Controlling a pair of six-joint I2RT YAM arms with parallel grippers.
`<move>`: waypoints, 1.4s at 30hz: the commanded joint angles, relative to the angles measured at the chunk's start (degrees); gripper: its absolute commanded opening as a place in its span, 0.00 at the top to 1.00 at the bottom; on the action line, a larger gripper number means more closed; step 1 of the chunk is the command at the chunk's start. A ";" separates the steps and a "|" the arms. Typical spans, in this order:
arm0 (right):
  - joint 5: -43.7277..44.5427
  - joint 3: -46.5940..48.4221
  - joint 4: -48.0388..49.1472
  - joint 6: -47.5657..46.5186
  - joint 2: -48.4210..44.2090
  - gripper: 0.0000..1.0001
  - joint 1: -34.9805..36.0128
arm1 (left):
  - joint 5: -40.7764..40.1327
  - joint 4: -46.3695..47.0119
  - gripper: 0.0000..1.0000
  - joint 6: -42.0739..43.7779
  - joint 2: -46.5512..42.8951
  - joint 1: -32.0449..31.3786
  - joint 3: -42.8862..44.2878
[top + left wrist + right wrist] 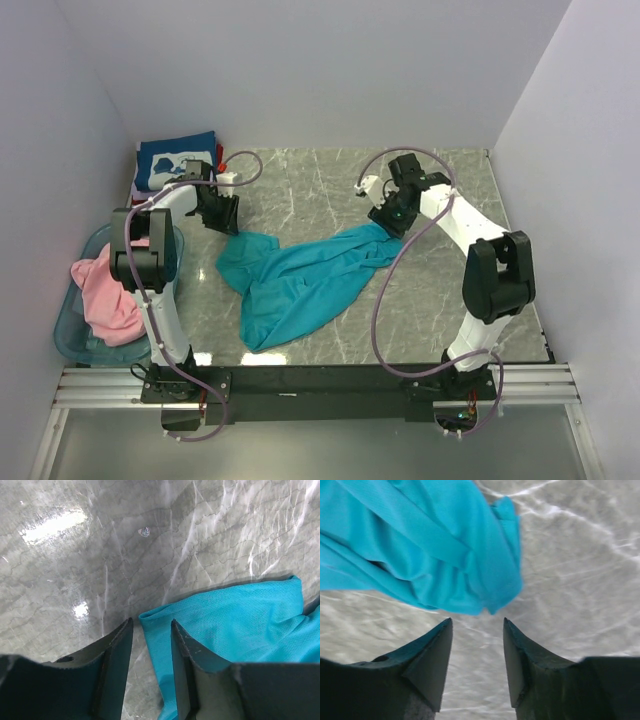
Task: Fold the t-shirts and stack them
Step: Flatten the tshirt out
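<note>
- Teal shirt [300, 285]: crumpled at mid-surface [330, 180], strung from 10 o'clock to 2 o'clock, bulk sagging toward 7 o'clock.
- Left pincer [224, 220]: released, at the shirt's 10 o'clock end; in the wrist view, fingers [117, 650] apart, a teal corner lying on the marble in the gap, not pinched.
- Right pincer [388, 222]: released, at the shirt's 2 o'clock end; in the wrist view, nothing between the tips, bunched teal cloth just ahead.
- Pink shirt [105, 295]: heaped in the basket [70, 335] at 8 o'clock.
- Navy shirt [175, 160]: white print up, folded in the 11 o'clock corner; red shirt [218, 152] seen only as a sliver at its 3 o'clock edge.
</note>
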 commanded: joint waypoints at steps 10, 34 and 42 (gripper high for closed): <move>5.57 5.95 -2.97 -13.06 5.02 0.52 0.89 | 0.53 -1.11 0.57 2.11 0.01 0.27 0.57; 6.53 8.23 -2.01 -14.56 10.47 0.79 1.06 | 0.89 -0.14 0.58 1.94 0.97 0.97 -0.22; 6.18 8.32 -3.41 -14.03 7.93 1.00 0.98 | 2.82 0.74 0.53 1.23 -0.08 4.05 -0.22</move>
